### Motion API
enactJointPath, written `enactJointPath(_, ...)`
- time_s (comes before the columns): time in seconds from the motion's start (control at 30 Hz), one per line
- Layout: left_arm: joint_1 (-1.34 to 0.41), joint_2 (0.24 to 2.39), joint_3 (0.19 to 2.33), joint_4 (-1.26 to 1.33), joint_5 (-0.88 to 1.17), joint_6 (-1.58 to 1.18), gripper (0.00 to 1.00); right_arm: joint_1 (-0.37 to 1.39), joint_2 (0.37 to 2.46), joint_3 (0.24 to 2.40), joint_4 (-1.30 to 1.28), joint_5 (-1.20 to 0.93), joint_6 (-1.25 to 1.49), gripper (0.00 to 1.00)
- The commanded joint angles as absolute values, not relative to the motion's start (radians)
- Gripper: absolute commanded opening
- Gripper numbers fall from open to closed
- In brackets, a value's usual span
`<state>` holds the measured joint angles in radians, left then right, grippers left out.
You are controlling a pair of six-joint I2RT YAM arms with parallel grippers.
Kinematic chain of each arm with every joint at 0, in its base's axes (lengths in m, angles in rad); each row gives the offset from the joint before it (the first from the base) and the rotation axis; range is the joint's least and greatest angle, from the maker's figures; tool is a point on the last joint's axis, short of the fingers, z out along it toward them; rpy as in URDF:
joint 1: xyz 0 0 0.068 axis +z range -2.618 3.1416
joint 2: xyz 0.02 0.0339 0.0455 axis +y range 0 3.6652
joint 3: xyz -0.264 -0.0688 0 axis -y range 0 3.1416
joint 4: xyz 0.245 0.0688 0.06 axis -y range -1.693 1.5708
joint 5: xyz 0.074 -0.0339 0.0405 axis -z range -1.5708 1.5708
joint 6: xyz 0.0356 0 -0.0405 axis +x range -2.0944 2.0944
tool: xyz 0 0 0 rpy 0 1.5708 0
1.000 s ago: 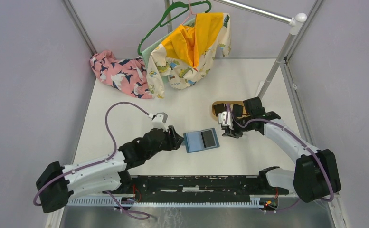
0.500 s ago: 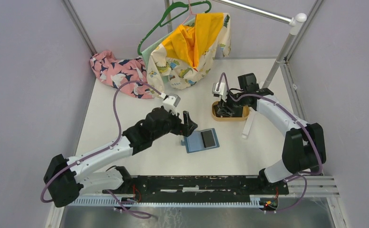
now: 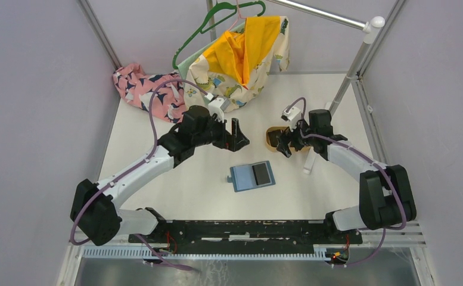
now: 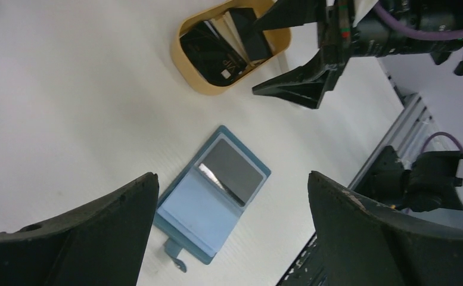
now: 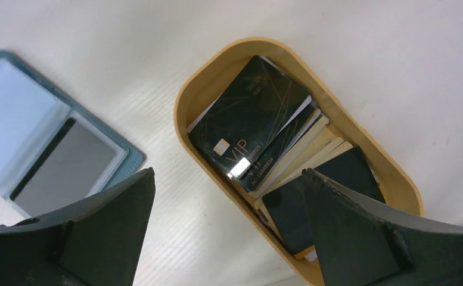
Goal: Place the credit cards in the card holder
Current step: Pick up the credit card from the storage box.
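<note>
The cards (image 5: 249, 128) are piled in a tan tray (image 5: 184, 101) toward the back right of the table (image 3: 175, 179). Dark ones and pale ones are stacked at a slant, and a black one marked VIP is on top. One more dark card (image 4: 232, 171) is tucked in the right half of the wallet (image 3: 252, 176). The wallet is laid open and flat near the middle of the table, well apart from the tray, with its snap tab sticking out at the left edge. Its left half is seen as pale blue.

The right gripper (image 3: 282, 144) is hung just over the near end of the tray – from above, part of the tray is hidden by it. Its jaws are spread wide apart and no card is pinched between them. The left gripper (image 3: 239, 136) is held up in the air, behind the wallet and to its left. Its jaws are spread wide too, and nothing is gripped.

A white strip (image 3: 310, 162) is laid on the table just right of the tray. Farther back, a pink cloth (image 3: 148, 89) is bunched up, and a yellow and cream shirt (image 3: 241, 59) is hung on a green hanger (image 3: 217, 18) – a metal pole (image 3: 348, 65) is leaned at the right.
</note>
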<state>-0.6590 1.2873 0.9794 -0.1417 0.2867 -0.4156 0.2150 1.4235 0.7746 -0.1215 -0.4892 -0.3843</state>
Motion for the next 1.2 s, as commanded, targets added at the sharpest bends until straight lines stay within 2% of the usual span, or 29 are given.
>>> enactJointPath(0.0,-0.637,1.244,0.991,-0.192,0.220,-0.276,1.00,0.212,1.402,0.768,0.109,-0.458,-0.116,0.98)
enactJointPath(0.13,-0.637,1.229,0.961,-0.201,0.204,-0.267,1.00,0.211,1.476,0.819,0.124,-0.475,0.060,0.98)
enactJointPath(0.23,-0.637,1.227,0.973,-0.229,0.165,-0.247,1.00,0.210,1.502,0.832,0.119,-0.419,0.133,0.92)
enactJointPath(0.37,-0.637,1.218,0.976,-0.231,0.185,-0.235,0.94,0.209,1.501,0.809,0.131,-0.304,0.198,0.84)
enactJointPath(0.7,-0.637,1.261,0.985,-0.233,0.242,-0.241,0.92,0.208,1.635,0.866,0.100,-0.340,0.218,0.73)
enactJointPath(0.87,-0.637,1.264,0.986,-0.229,0.254,-0.244,0.92,0.207,1.653,0.861,0.100,-0.325,0.210,0.71)
enactJointPath(0.97,-0.637,1.267,0.989,-0.230,0.262,-0.244,0.91,0.208,1.669,0.851,0.111,-0.382,0.233,0.67)
enactJointPath(1.17,-0.637,1.267,0.990,-0.235,0.261,-0.242,0.91,0.208,1.680,0.838,0.135,-0.438,0.282,0.67)
